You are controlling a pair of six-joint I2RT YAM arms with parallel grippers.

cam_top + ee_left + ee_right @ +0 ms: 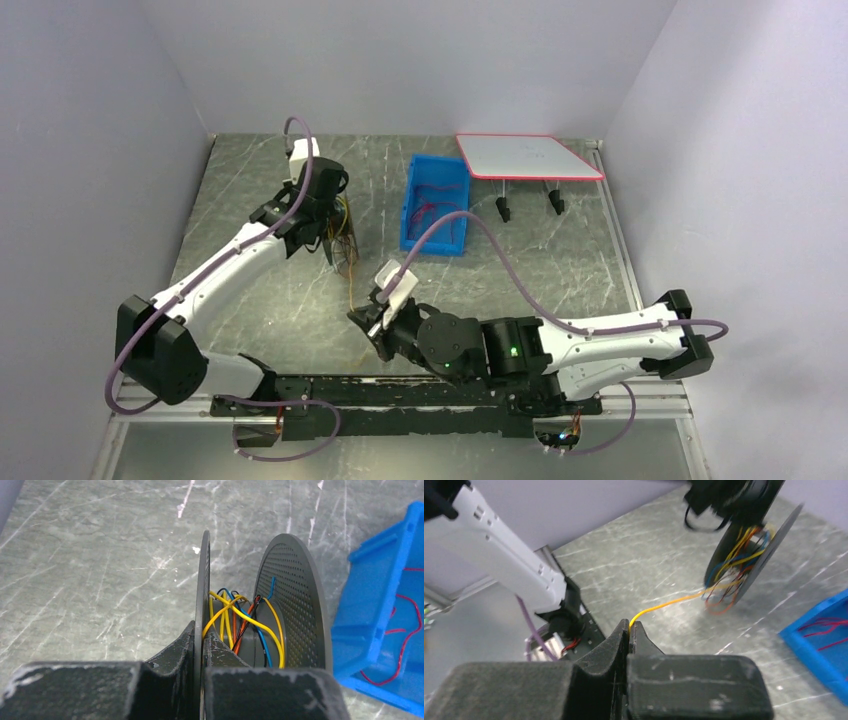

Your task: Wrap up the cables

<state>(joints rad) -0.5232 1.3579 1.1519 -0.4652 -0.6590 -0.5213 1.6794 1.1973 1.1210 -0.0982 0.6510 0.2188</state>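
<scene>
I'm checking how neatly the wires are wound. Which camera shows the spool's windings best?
The left wrist view: it looks straight between the spool flanges at the yellow, orange and blue cables crossing on the hub. The right wrist view shows them blurred, loops hanging loose; the top view shows the spool small beside the left arm.

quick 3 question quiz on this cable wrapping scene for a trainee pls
1. True or false: the left claw is shut on a flange of the dark grey spool.
2. What does the right claw pinch? A) a red cable B) a yellow-orange cable running to the spool C) nothing
3. What colour are the cables lying in the blue bin?

Key: 1 true; 2 B; 3 red
</scene>
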